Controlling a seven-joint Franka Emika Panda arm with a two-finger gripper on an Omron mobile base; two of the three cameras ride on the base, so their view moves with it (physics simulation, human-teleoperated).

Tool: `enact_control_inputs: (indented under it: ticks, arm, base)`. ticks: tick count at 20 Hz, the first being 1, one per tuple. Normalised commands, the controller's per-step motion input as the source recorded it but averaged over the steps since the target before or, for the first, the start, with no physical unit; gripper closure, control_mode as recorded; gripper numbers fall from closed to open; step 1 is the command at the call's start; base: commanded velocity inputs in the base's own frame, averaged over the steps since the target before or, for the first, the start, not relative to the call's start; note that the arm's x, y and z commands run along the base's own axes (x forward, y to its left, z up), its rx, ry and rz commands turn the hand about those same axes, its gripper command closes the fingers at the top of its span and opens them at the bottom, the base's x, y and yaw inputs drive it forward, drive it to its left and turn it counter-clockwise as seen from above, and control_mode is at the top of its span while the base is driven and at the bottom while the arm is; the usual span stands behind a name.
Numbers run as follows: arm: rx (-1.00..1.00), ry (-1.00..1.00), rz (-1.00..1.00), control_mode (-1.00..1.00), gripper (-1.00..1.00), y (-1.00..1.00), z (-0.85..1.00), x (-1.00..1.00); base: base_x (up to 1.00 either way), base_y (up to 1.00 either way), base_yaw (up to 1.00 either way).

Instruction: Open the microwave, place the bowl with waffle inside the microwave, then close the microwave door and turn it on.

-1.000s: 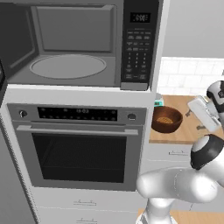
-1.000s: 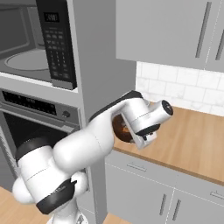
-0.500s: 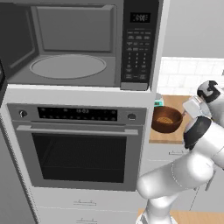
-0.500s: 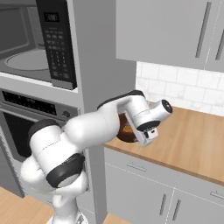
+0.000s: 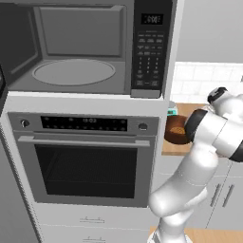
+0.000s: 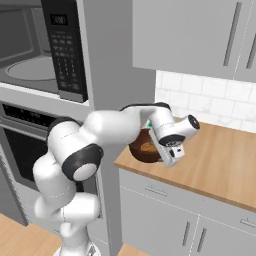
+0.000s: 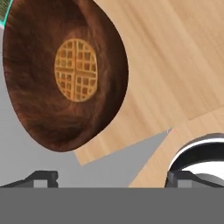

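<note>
Microwave [image 5: 76, 52] open w/ bare turntable. Hand [image 7: 111, 177] spread wide, holding nothing, just above the bowl [image 7: 65, 74] w/ waffle [image 7: 75, 70] on bench [image 6: 220, 165].

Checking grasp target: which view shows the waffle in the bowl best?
Hand view: it looks straight into the bowl, so the waffle shows whole, grid and all. Left base view gives a sliver of waffle inside the bowl, partly behind the arm. Right base view shows a tan patch beside the wrist.
</note>
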Motion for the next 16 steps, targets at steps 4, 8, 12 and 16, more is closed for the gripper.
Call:
enact_control_inputs:
  ticks: [4, 8, 12, 16]
  arm:
    - [-0.02, 0.02, 0.00, -1.00, -1.00, -0.08, -0.21, 0.41]
    - [-0.03, 0.03, 0.00, -1.00, -1.00, -0.02, -0.24, 0.39]
    - [-0.05, 0.00, 0.00, -1.00, -1.00, 0.00, -0.21, 0.32]
    - [-0.08, 0.00, 0.00, -1.00, -1.00, 0.00, -0.21, 0.25]
  base:
    - [0.00, 0.00, 0.00]
    - [0.00, 0.00, 0.00]
    - [0.00, 0.00, 0.00]
    - [0.00, 0.00, 0.00]
